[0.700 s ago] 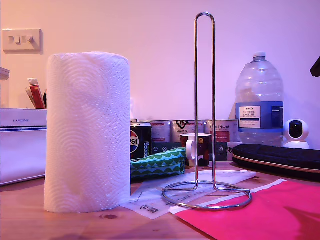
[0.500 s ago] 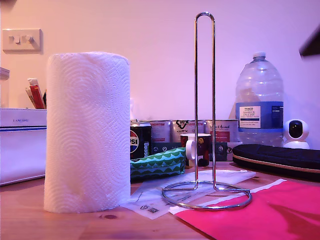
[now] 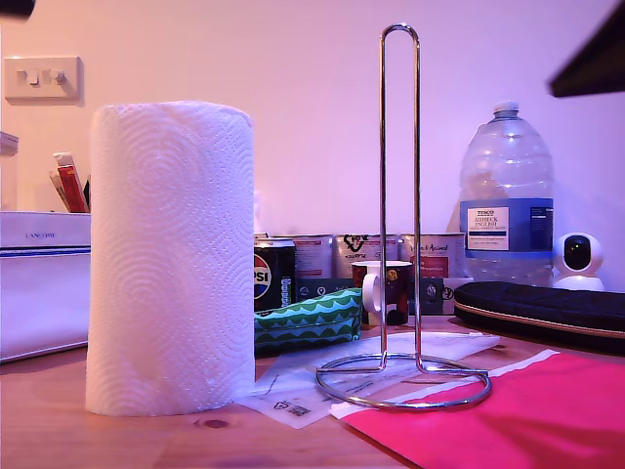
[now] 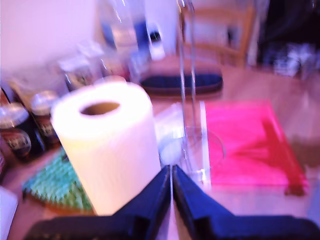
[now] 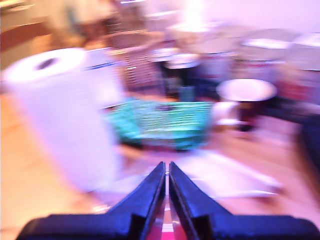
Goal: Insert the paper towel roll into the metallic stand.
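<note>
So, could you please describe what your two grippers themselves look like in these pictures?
My first gripper and my second gripper look alike: each has two dark navy, smooth, wedge-shaped fingers tapering to thin tips from a broad dark base. No cables or markings show.

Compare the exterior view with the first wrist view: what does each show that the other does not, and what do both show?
Only the exterior view shows the wall switch and the top of the metallic stand. Only the first wrist view shows my first gripper, jaws together, and the roll's hollow core. Both show the paper towel roll upright beside the stand, and the pink sheet.
</note>
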You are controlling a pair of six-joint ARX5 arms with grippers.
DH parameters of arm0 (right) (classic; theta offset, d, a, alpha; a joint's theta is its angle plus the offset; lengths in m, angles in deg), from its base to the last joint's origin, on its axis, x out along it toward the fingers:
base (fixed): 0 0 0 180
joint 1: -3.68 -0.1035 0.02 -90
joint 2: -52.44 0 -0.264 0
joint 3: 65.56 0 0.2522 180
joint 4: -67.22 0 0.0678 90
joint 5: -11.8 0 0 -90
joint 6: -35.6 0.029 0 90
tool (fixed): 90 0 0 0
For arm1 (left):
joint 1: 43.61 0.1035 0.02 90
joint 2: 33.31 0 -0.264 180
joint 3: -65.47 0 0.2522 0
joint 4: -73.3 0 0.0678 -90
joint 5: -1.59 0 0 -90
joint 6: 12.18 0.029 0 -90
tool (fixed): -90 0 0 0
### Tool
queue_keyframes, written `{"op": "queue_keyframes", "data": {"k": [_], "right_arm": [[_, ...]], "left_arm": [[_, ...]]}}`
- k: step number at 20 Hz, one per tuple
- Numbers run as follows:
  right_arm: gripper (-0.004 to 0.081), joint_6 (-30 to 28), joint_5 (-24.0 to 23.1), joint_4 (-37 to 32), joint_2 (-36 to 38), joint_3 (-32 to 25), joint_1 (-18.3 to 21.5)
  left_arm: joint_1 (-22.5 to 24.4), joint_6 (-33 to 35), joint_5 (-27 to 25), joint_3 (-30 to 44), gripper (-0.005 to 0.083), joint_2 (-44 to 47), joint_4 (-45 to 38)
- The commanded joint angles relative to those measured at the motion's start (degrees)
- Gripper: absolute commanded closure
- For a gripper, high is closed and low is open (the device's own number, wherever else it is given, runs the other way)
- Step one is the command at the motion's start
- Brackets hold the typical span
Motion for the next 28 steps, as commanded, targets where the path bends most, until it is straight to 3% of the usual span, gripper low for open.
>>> {"op": "queue_keyframes", "data": {"k": [1,6,8,10,13,16,20,28], "right_arm": [[0.0782,0.04,0.5,-0.11,-0.35,-0.83,-2.73],[0.0782,0.09,0.57,-0.79,-4.61,-0.83,-11.47],[0.0782,0.07,0.52,-1.64,-6.91,-0.83,-13.64],[0.0782,0.04,0.22,-1.79,-8.68,-0.83,-14.36],[0.0782,0.02,-0.02,-2.03,-10.36,-0.83,-14.34],[0.0782,0.02,-0.02,-2.03,-10.51,-0.83,-14.34],[0.0782,-0.37,-0.04,-2.03,-10.51,-0.83,-14.29],[0.0782,-0.42,-0.07,-2.08,-10.51,-0.83,-14.29]], "left_arm": [[-0.04,4.5,0.72,-5.9,0.0797,-2.01,4.37],[-2.71,14.73,0.72,-18.01,0.0765,-11.72,15.3],[-4.13,16.39,0.59,-21.57,0.0645,-16.83,15.34],[-5.51,18.78,-0.85,-24.68,0.0468,-22.25,14.75],[-8.28,21.75,-6.78,-27.91,0.0291,-30.16,14.88],[-10.75,24.61,-13.38,-30.12,0.027,-36.02,14.95],[-12.37,28.5,-16.87,-31.74,0.027,-40.17,13.84],[-12.26,30.73,-17.62,-32.04,0.0271,-45.13,10.75]]}}
